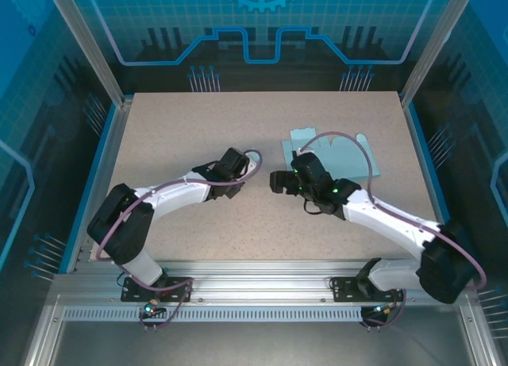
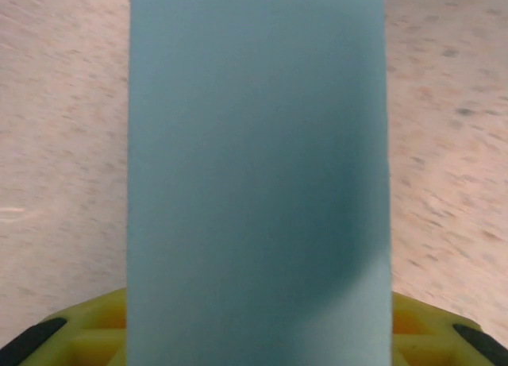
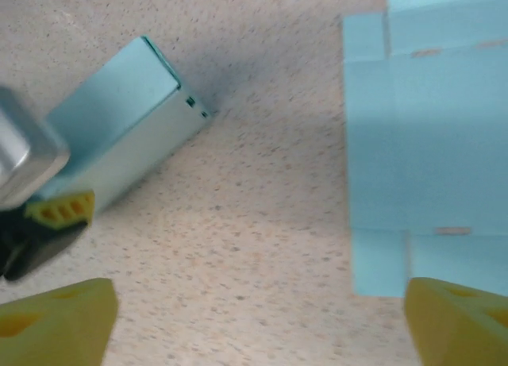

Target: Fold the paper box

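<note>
**box in left pincer, free end nearer right pincer**

left pincer (image 1: pixel 236 172): clenched on the paper box (image 3: pixel 119 136). in left wrist view, box runs straight up the middle of the frame, from between the yellow finger bases at bottom edge to the top edge. long axis therefore in line with the pincer's own reach, pointing away from it. far end cut off by the frame, so cannot tell how that end is closed.

right pincer (image 3: pixel 255 318): released, jaws wide, nothing between them but bare table (image 3: pixel 262 223).

key relation, from right wrist view: box lies to the upper left of the right pincer, apart from it, not touching. long axis slants from lower left to upper right of frame. lower-left end sits in the left pincer, one yellow pad against the box's underside. upper-right end is free, with a small dark mark at its corner. free end points towards upper right of frame.

flat blank (image 3: pixel 421 144): lying on the table at right of the same frame, well apart from the held box. in top view, at upper right of the table, beyond the right arm.

judgement: free end nearer to the right pincer than to anything else, so any work on that end likely falls to the right arm. would call for a swing to upper left, meeting the end across the long axis. risk: pushing along the axis could slide the box back through the left grip.
</note>
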